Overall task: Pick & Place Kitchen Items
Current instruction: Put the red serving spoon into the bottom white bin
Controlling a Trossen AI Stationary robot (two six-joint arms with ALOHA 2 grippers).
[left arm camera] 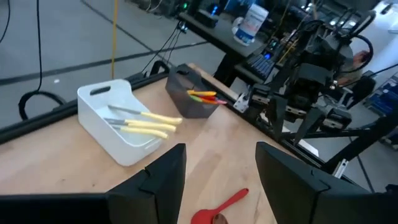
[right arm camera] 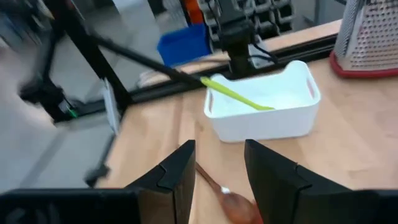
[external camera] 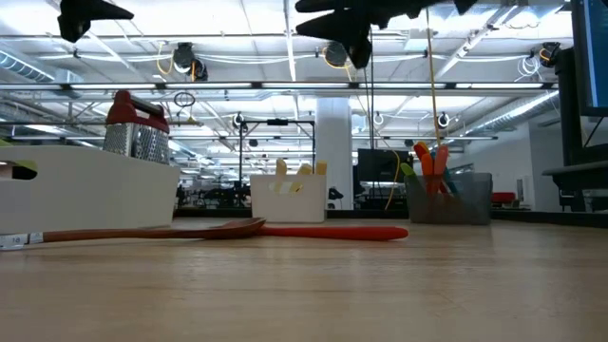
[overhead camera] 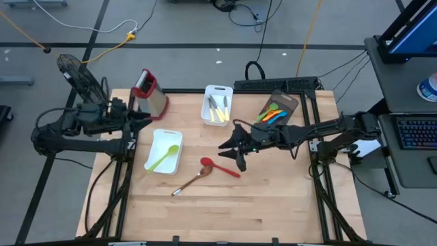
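— Two utensils lie loose on the bench [overhead camera: 225, 212], yes?
— Yes: the wooden spoon [overhead camera: 190, 182] and the red spoon [overhead camera: 220, 167], bowls touching, handles running out to opposite sides in a wide V. In the low view they lie flat, end to end.
— And the right hand [overhead camera: 237, 154]?
— It hangs above the red spoon, fingers parted, nothing between them. Its wrist view cuts the wooden spoon off at the bowl.
— Farther back?
— The green spoon [overhead camera: 162, 158] lies tilted in the near white bin [overhead camera: 176, 135], handle over the rim. The cream knives [overhead camera: 218, 109] lie lengthwise in the far white bin [overhead camera: 217, 89]. The grey bin [overhead camera: 290, 104] holds mixed coloured utensils, green, orange and blue side by side.
— The left hand [overhead camera: 140, 117]?
— At the bench's left edge beside the box grater [overhead camera: 148, 92], fingers apart, empty.
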